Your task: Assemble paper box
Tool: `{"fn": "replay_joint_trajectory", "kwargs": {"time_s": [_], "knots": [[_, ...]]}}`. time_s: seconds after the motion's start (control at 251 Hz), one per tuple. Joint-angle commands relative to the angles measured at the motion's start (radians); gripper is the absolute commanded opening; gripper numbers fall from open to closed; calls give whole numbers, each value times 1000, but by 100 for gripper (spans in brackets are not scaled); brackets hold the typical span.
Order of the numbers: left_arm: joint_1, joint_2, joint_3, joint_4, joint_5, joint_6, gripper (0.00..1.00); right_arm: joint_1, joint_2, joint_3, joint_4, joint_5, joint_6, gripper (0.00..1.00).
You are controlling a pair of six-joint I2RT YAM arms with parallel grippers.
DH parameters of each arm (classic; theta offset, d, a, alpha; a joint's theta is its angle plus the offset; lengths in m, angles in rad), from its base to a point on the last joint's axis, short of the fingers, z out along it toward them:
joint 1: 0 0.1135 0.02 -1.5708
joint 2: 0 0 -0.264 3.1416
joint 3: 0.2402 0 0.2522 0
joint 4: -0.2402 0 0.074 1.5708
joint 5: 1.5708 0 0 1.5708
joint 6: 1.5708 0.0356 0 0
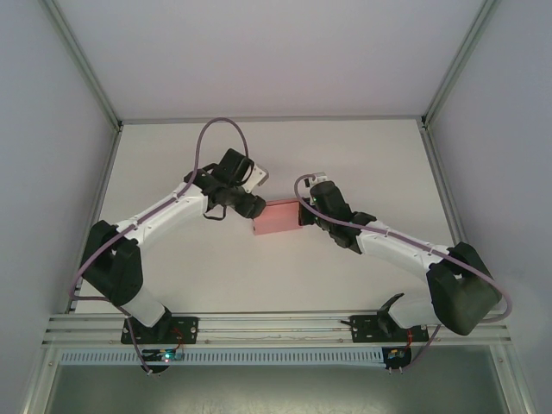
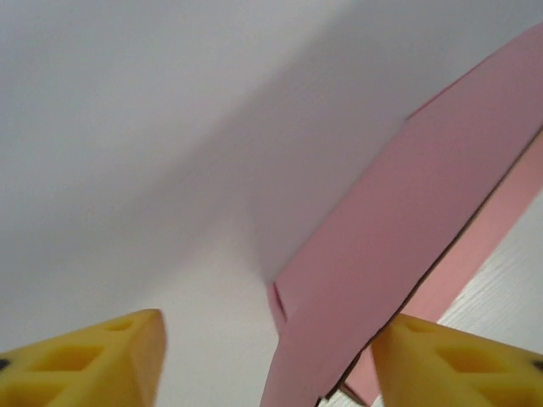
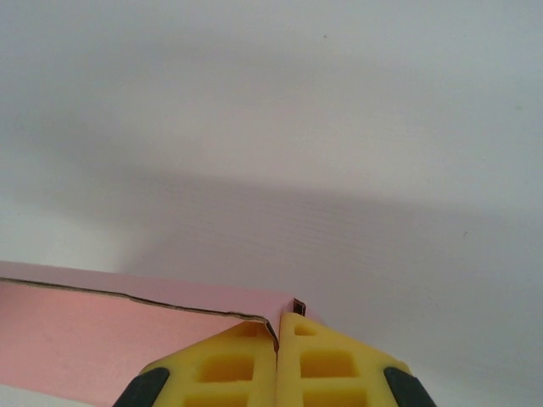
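Two arms are reaching in toward the middle of the counter point(image 1: 379, 155), meeting the box point(image 1: 276, 217) from either side. The pink box is held up above the counter, about midway between its left and right edges and roughly halfway back from the near edge, showing from above as a flattish rectangle of card. The right hand point(image 1: 301, 210) is pinching the box's right end. Seen from its wrist, the right hand point(image 3: 277, 356) is pressing its yellow fingers tight together, with a thin edge of the box point(image 3: 102, 331) caught in the seam between them.

The left hand point(image 1: 257, 209) is hanging at the box's left end, standing fairly wide. From its wrist, the left hand point(image 2: 271, 360) is showing two yellow fingers well apart, and a panel of the box point(image 2: 407, 212) is slanting up between them. The card is running just beside one finger and well clear of the other. I cannot tell whether it is touching that nearer finger.
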Motion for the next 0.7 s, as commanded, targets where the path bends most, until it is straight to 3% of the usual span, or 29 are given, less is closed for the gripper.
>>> {"fn": "replay_joint_trajectory", "kwargs": {"time_s": [0.0, 0.16, 0.287, 0.415, 0.575, 0.694], "knots": [[14, -18, 6, -16, -3, -52, 56, 9, 18, 33, -33, 13, -2, 0], [13, 1, 25, -64, 15, -66, 34, 9, 23, 40, -42, 11, -3, 0], [13, 17, 41, -100, 23, -91, 27, 9, 27, 46, -54, 19, -10, 0], [15, 36, 60, -105, 26, -146, 9, 15, 32, 50, -64, 32, -16, 0], [14, 82, 116, -146, 21, -266, 0, 44, 30, 54, -66, 85, -37, 0], [22, 113, 172, -204, 61, -357, 0, 78, 41, 62, -73, 139, -51, 0]]}}
